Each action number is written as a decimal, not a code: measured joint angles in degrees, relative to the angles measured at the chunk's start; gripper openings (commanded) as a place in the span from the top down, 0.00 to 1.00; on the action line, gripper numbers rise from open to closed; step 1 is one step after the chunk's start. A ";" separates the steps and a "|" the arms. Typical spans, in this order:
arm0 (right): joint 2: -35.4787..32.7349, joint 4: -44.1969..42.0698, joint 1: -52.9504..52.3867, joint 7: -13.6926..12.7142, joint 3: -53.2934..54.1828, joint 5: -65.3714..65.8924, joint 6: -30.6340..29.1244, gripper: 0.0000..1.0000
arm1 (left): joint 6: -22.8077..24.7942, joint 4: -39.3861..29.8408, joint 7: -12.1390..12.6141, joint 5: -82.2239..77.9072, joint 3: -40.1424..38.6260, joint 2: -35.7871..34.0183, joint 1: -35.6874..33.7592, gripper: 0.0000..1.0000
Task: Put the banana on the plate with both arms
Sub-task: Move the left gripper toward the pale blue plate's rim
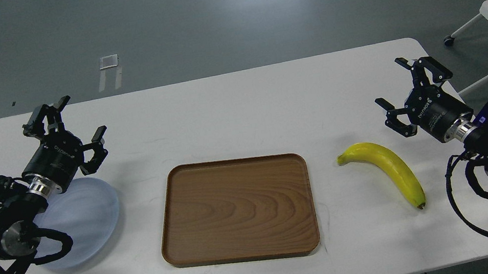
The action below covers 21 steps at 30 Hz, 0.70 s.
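Head view gives you a broad white rounded surface (229,109) carrying everything, with grey floor beyond it. Next in size is the brown rectangular wooden tray (236,210) at the centre, with nothing on it. Left of the tray lies the round, shallow, pale blue-grey plate (89,217), partly hidden under your left arm and bare where it shows. Right of the tray, well apart from the plate, the curved bright yellow banana (385,168) rests on the surface, greenish stem toward the tray and dark end toward you.

Your 2 black arms come in from either edge. The left tool (69,131) hovers just beyond the plate with its fingers spread apart, holding nothing. The right tool (407,92) hangs just beside the banana, fingers likewise apart, not touching the fruit.

Judging by this, you have nothing done yet: the banana is ungrasped, and the whole carry across the tray to the plate is left, probably as a handover between arms.

White lettering marks each tool body, too small to read reliably.
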<state>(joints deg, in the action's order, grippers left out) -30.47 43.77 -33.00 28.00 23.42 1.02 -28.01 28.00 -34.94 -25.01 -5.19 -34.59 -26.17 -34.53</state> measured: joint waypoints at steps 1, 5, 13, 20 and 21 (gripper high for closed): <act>-0.01 0.00 0.00 0.00 -0.02 0.01 0.00 0.00 | 0.00 0.68 -0.01 -0.11 0.01 -0.32 -0.53 0.00; -0.04 0.00 0.00 0.00 -0.05 0.03 0.00 0.00 | 0.00 0.48 -0.97 -1.39 0.63 -2.68 -2.81 0.00; -0.05 0.06 0.00 0.00 -0.05 0.03 0.00 0.00 | 0.00 -14.92 -2.95 -26.95 0.61 -14.44 -4.66 0.00; 0.04 0.14 -0.05 0.00 -0.13 0.04 0.01 0.00 | 0.01 -29.55 -3.01 -59.33 0.48 -25.08 -4.85 0.00; 0.04 0.17 -0.05 0.00 -0.13 0.07 0.01 0.00 | 0.01 -30.78 -3.01 -65.27 0.59 -26.00 -4.85 0.00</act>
<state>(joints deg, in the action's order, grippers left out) -30.42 43.95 -33.05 28.00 23.29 1.10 -28.00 28.01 -65.72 -28.02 -70.46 -33.99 -52.17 -39.38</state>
